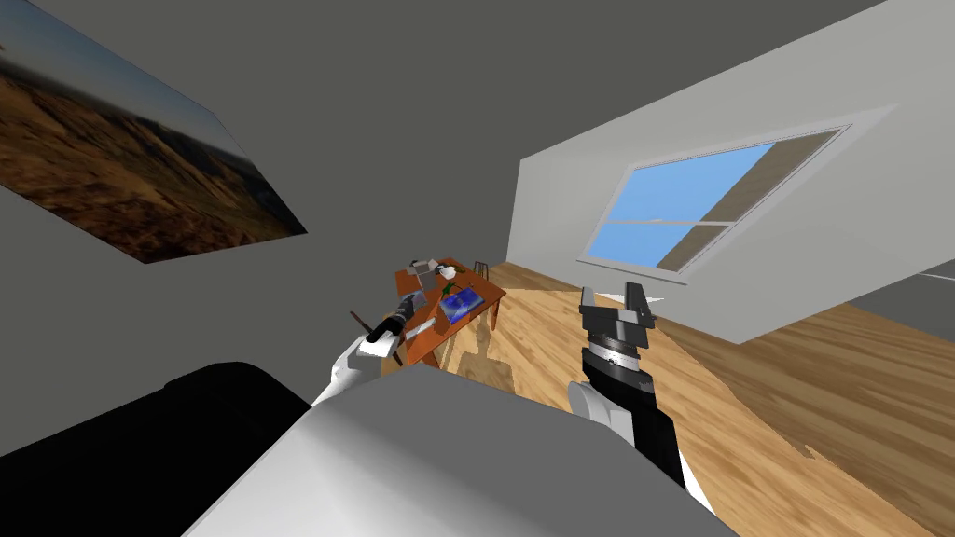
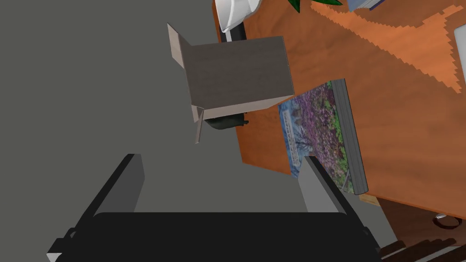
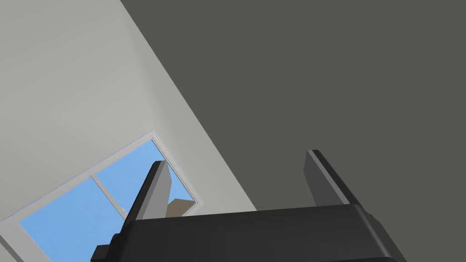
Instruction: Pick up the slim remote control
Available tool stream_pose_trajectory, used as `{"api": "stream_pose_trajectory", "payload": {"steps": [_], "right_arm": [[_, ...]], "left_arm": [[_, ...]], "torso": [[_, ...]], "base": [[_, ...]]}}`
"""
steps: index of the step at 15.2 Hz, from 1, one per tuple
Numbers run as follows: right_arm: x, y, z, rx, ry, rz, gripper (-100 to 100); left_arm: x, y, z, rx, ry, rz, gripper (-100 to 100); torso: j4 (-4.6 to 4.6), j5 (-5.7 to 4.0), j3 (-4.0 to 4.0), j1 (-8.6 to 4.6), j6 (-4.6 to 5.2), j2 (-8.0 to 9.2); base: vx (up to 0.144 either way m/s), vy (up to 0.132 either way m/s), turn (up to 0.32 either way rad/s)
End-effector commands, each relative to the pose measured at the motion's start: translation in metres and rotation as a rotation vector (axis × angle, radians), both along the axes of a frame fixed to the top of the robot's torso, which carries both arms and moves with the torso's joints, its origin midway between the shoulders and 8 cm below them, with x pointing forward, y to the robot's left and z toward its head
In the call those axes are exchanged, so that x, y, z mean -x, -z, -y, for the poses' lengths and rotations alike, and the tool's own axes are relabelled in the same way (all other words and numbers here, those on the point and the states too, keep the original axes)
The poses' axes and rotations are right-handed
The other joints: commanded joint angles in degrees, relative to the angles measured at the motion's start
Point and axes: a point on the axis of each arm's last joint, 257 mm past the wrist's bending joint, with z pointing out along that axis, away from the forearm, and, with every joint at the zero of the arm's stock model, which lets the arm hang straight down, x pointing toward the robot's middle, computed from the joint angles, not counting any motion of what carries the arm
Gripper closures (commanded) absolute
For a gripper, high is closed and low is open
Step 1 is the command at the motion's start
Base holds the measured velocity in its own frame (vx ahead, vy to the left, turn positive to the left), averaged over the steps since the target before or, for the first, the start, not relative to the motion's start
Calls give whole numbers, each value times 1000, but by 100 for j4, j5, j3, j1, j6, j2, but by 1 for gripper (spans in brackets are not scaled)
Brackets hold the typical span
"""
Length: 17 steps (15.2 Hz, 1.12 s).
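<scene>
A small orange-brown table point(image 1: 424, 347) stands ahead of me by the grey wall. A slim light grey bar point(image 1: 422, 327), which looks like the remote, lies on its near part, just beside my left gripper point(image 1: 410, 303). That gripper point(image 2: 220, 158) is open and empty, hovering off the table's edge point(image 2: 264, 150). Ahead of its fingers sit an open brown box point(image 2: 236, 75) with a dark rounded thing point(image 2: 225, 122) under it, and a book with a purple flower cover point(image 2: 318, 132). My right gripper point(image 1: 613, 291) is raised over the floor, open point(image 3: 236, 157) and empty.
A white bowl point(image 2: 236, 11) and green leaves point(image 2: 296, 4) lie beyond the box. A pale object point(image 2: 460, 59) shows on the tabletop past the book. Dark wooden slats point(image 2: 423, 250) sit below the table's corner. Wooden floor point(image 1: 793, 392) stretches to the right, under a window point(image 1: 699, 200).
</scene>
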Motion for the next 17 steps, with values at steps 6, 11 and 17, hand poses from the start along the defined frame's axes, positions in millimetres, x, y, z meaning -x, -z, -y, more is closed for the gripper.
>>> {"api": "stream_pose_trajectory", "payload": {"steps": [6, 11, 17], "right_arm": [[0, 0, 0, 0, 0, 0, 0], [0, 0, 0, 0, 0, 0, 0], [0, 0, 0, 0, 0, 0, 0]], "left_arm": [[18, 45, -43, 105, -121, -134, -100], [35, 73, -61, 162, -188, -218, -100], [62, 108, -88, 265, -300, -316, -100]], "torso": [[0, 0, 1, 1, -1, 1], [0, -1, -2, 1, 0, -3], [1, 0, 1, 1, 0, 1]], "base": [[16, -5, -61], [23, -4, -77], [20, -1, -70]]}}
